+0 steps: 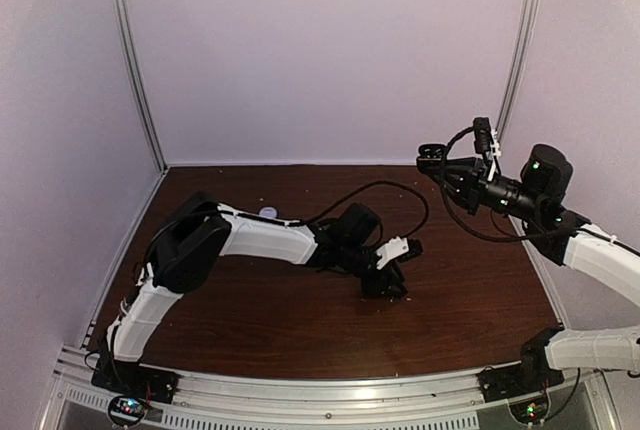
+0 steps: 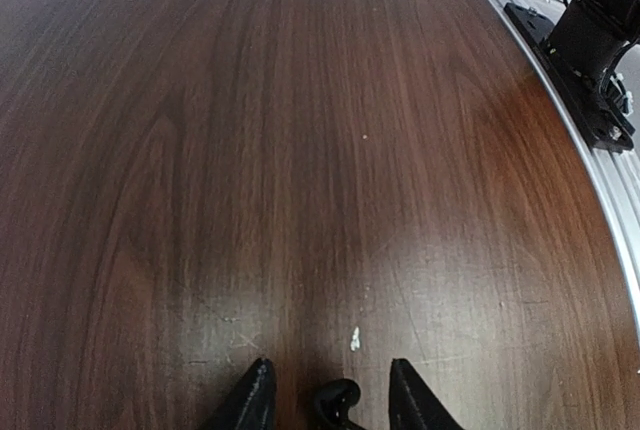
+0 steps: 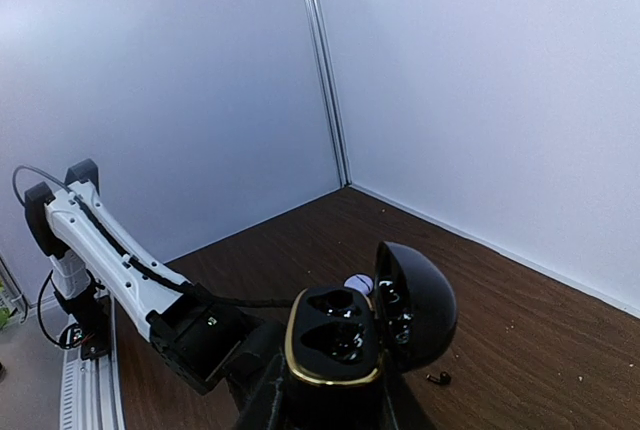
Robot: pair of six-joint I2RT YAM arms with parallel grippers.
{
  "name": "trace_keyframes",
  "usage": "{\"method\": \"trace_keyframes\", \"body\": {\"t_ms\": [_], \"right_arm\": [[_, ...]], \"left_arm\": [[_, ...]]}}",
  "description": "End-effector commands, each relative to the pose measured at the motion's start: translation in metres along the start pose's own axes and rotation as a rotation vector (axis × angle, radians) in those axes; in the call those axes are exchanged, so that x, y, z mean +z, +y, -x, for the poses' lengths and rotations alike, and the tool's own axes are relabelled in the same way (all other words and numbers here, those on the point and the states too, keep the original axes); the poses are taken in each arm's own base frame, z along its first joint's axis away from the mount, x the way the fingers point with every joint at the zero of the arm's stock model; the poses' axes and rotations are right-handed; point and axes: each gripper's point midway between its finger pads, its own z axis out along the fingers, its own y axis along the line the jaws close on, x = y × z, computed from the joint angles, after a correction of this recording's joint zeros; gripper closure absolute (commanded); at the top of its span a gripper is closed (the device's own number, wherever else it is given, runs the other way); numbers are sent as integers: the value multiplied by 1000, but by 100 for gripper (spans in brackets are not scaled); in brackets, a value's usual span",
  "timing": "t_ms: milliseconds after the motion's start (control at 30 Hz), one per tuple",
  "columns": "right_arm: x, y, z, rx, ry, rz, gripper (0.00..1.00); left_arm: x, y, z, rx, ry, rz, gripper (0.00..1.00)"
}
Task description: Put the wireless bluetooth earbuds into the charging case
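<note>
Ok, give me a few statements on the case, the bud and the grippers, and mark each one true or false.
1. The right gripper holds the case with its lid open. True.
2. The case rests on the table. False: it is held up off the table.
3. A black bud lies between the fingers of the left gripper. True.
4. The left gripper is raised high above the table. False: it is low at the table, jaws apart on either side of the bud.
</note>
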Motion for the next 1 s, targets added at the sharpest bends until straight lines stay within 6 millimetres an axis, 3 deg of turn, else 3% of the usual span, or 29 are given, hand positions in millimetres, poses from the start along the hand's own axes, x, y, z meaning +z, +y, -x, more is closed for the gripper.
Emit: {"method": "trace_keyframes", "body": {"t_ms": [0, 300, 467, 567, 667, 767, 967], "right_arm": [[-5, 3, 7, 3, -36, 13, 100], [-5, 1, 5, -2, -28, 7, 100], [-4, 0, 3, 2, -28, 8, 100], [-3, 0, 1, 5, -24, 14, 100], [-1, 0, -1, 9, -23, 25, 100], [1, 0, -3, 19, -26, 38, 100], [5, 1, -7, 30, -28, 63, 100]], "left_arm": [[15, -2, -7, 10, 40, -11, 60], [19, 5, -26, 18, 162, 23, 69], [5, 6, -33, 12, 256, 50, 84], [-12, 3, -34, -1, 285, 73, 91], [-34, 2, -49, -49, 340, 94, 93], [-64, 3, -69, -101, 395, 128, 95], [-124, -6, -132, -102, 601, 216, 96]]}}
